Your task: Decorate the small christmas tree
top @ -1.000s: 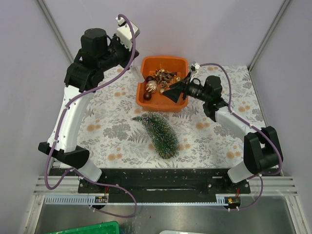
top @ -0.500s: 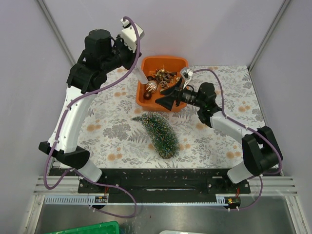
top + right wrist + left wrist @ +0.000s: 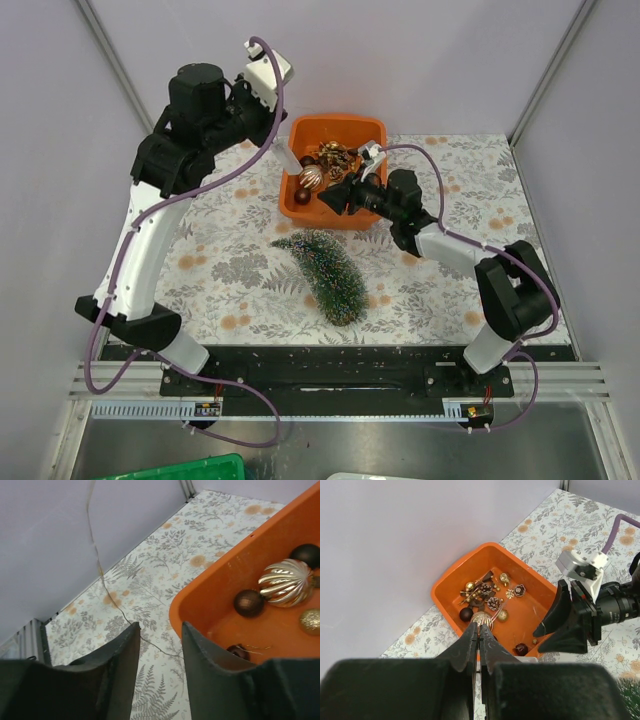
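The small christmas tree (image 3: 325, 270) lies on its side on the floral cloth, in front of the orange tray (image 3: 337, 121) of ornaments. My left gripper (image 3: 290, 160) hangs shut above the tray's left edge, its tips (image 3: 479, 626) over a ribbed gold ball (image 3: 482, 618). My right gripper (image 3: 327, 198) is held well above the front middle of the tray, jaws (image 3: 160, 627) apart. A thin thread (image 3: 102, 575) runs down between them toward a dark red ball (image 3: 237, 651) and rises out of view. Whether the left jaws pinch it does not show.
The tray also holds a brown ball (image 3: 248, 602), pinecones (image 3: 494, 603) and small gold pieces. Grey walls close in the table at the back and both sides. The floral cloth (image 3: 220, 270) spreads left of the tree.
My right gripper has swung a little left over the tray's front, and its jaws have narrowed. The left arm shifted only slightly. The tree has not moved.
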